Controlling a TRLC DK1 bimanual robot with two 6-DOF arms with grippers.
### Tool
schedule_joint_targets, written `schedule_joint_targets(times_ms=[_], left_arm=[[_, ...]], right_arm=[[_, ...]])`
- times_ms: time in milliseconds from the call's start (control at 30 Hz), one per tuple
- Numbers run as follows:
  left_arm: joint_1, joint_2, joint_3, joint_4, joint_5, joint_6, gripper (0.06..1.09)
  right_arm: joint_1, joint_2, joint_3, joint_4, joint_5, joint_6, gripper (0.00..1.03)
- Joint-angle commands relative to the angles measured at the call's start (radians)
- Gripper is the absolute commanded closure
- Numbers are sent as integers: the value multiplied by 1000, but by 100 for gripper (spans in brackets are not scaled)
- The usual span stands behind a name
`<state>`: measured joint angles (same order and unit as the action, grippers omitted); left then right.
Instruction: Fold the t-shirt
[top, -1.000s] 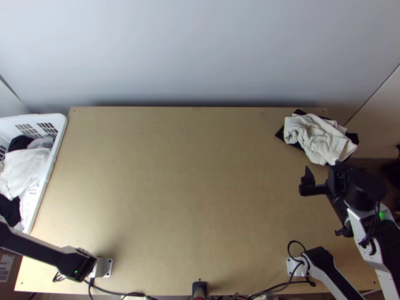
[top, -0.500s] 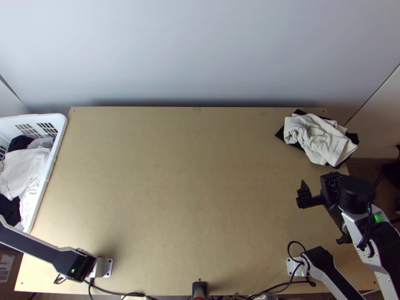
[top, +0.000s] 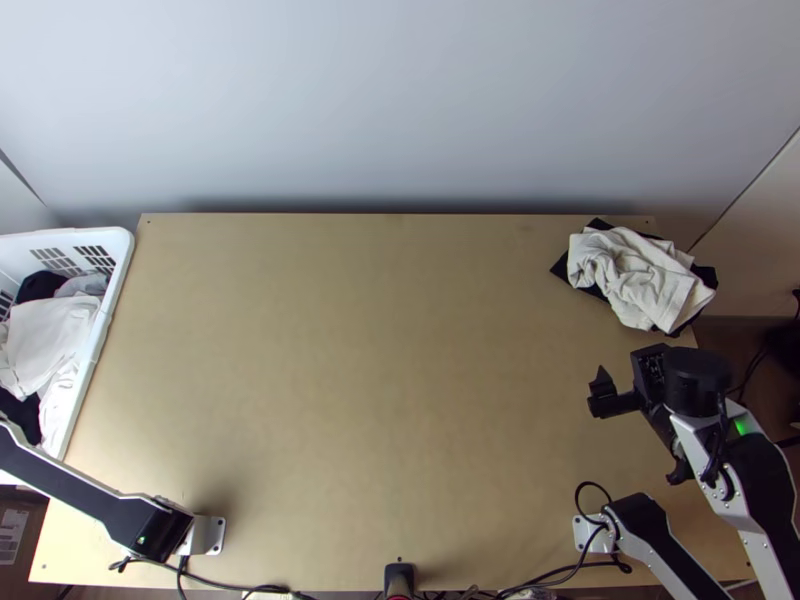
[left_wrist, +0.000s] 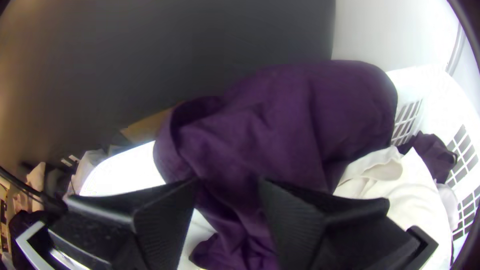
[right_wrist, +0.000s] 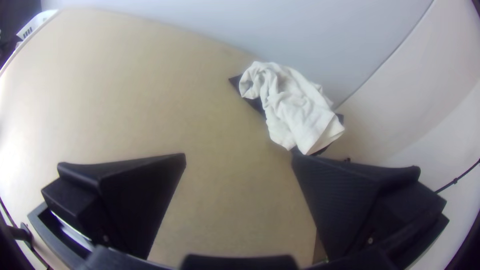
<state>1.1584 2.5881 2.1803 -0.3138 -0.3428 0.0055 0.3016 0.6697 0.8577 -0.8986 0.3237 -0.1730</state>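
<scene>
In the top view, with twelve o'clock as the far side: at nine o'clock on the table (top: 380, 360), a big white basket (top: 123, 260) with little holes in the side, lots of clothes inside. White cloth (top: 45, 340) all lumpy in the middle, a black cloth (top: 40, 286) up at the far part and a bit of grey next to that. At two o'clock, a crumply cream cloth (top: 635, 275) on top of a black cloth (top: 563, 268). Between three and four o'clock, near that pile, the right hand (top: 643, 432), fingers spread.

In the left wrist view: the left hand (left_wrist: 228, 182) at the basket, fingers apart, with a big purple cloth (left_wrist: 285, 125) between and past the fingers. All bunchy, and covering some of the basket. Can't tell if pinched or just lying there. More white cloth inside, and a dark bit (left_wrist: 434, 155) by the holes. Can't tell which cloth is the t-shirt.

In the right wrist view: the right hand (right_wrist: 239, 155) with fingers wide apart, just table seen between. Past the fingertips, the cream cloth, messy on the black one.
</scene>
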Motion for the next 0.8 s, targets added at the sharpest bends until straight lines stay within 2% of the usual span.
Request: schedule_joint_targets(times_ms=[0,100,133,233,467,667,767], left_arm=[[-17,49,42,7,-16,-42,67],[-16,64,44,12,-18,-39,69],[-14,70,44,13,-18,-38,76],[-3,75,45,16,-21,-38,104],[6,37,41,-94,-12,-67,105],[7,-106,33,-246,103,-153,105],[6,-195,32,-321,197,-193,105]], right_arm=[[-15,13,-14,10,0,-5,4],[-16,13,-20,9,0,-5,4],[-16,11,-22,9,0,-6,4],[-18,10,-26,9,0,-6,4],[-15,11,-40,21,-2,-8,4],[-13,13,-34,35,-5,-8,4],[-13,13,-22,40,-5,-8,4]])
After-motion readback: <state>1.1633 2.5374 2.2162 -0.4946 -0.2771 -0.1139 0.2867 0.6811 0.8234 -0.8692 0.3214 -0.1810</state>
